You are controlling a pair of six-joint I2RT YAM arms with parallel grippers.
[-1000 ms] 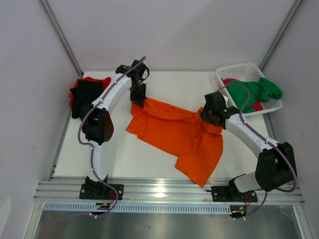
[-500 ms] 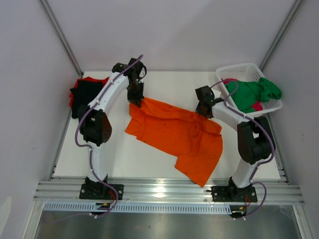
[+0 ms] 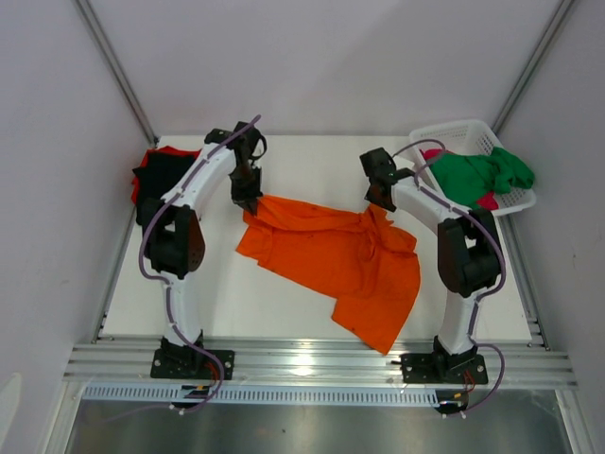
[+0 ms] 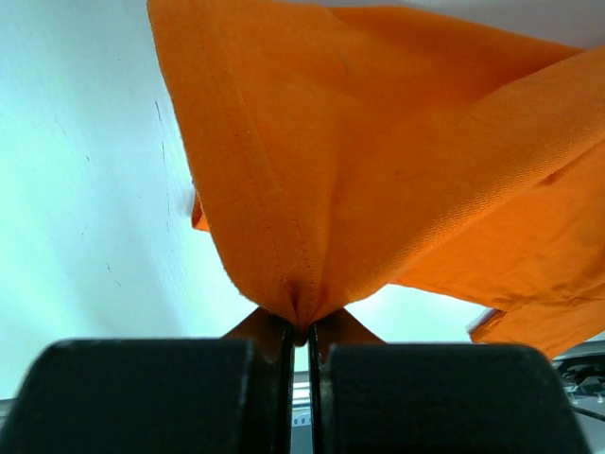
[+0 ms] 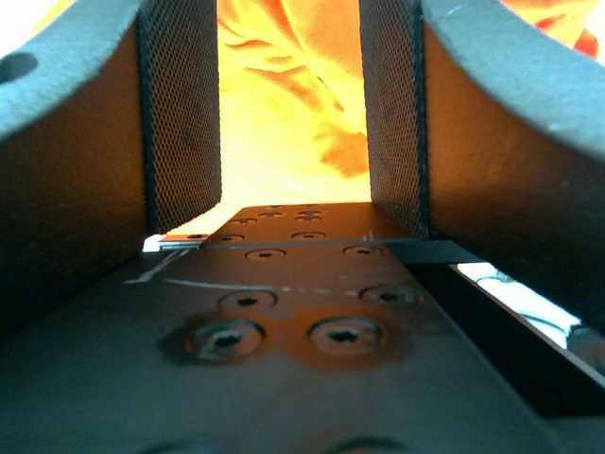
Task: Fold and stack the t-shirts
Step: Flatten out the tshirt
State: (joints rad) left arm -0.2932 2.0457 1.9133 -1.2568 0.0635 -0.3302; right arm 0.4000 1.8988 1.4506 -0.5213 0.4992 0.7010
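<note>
At the middle of the desk (image 3: 312, 161) lies the orange shirt (image 3: 331, 255), spread wide but rumpled, one part trailing toward the near edge. The left hand (image 3: 248, 196) is clamped on its far left corner. The wrist view shows the pads shut tight on a pinch of hemmed cloth, which fans out away from them. The right hand (image 3: 380, 196) sits at the far right corner with its jaws standing wide. Orange cloth shows beyond the gap, but nothing is pinched between the pads.

I judge that the two hands are set at opposite ends of the far edge so that the shirt can be pulled taut and laid flat before any fold — one end is secured, the other not yet taken. The next move likely calls for the right hand to close on its corner.

At the far left a black shirt (image 3: 156, 180) and a red shirt (image 3: 175, 151) lie touching, probably where the stack goes. In the basket (image 3: 473, 128) at the far right, a green shirt (image 3: 477, 175) and a pink shirt (image 3: 489, 200) lie bunched — not yet folded.
</note>
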